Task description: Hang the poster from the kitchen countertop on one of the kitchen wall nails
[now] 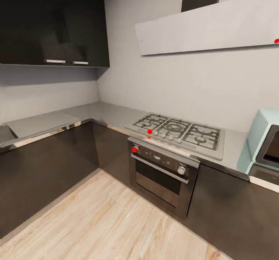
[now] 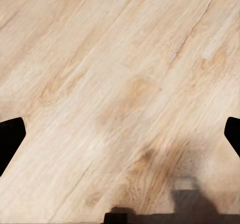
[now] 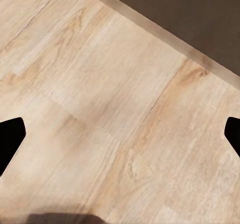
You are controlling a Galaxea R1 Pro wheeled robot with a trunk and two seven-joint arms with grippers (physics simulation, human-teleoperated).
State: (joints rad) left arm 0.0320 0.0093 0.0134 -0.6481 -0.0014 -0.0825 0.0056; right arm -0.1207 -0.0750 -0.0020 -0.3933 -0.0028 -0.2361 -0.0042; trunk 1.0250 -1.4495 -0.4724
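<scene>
2 grippers, left gripper (image 2: 120, 134) and right gripper (image 3: 120, 134), hang spread wide and empty over wooden floor (image 1: 116, 221), so fetching and hanging remain undone beside kitchen countertop (image 1: 112, 115).

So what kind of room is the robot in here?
A home kitchen, rendered in a simulator. A gas hob sits in a grey countertop above a built-in oven, with dark wall cabinets in the corner and a pale blue microwave at the right edge.
</scene>
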